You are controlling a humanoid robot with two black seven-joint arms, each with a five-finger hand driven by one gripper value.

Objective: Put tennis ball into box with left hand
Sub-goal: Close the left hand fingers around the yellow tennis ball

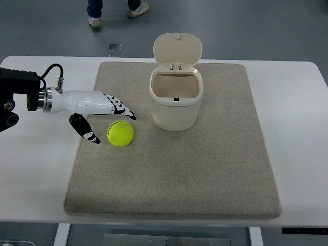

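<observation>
A yellow-green tennis ball [120,133] lies on the grey mat [205,169], left of a cream box [175,105] whose hinged lid [178,48] stands open. My left hand [110,123] comes in from the left edge, white with black fingertips. Its fingers are spread open, the thumb [86,130] low and left of the ball, the other fingers [122,109] just above it. The hand holds nothing and sits right beside the ball. The right arm does not show.
The mat lies on a white table [36,179]. A person's feet [117,13] stand on the floor beyond the table's far edge. A small square plate [115,47] lies on the floor near there.
</observation>
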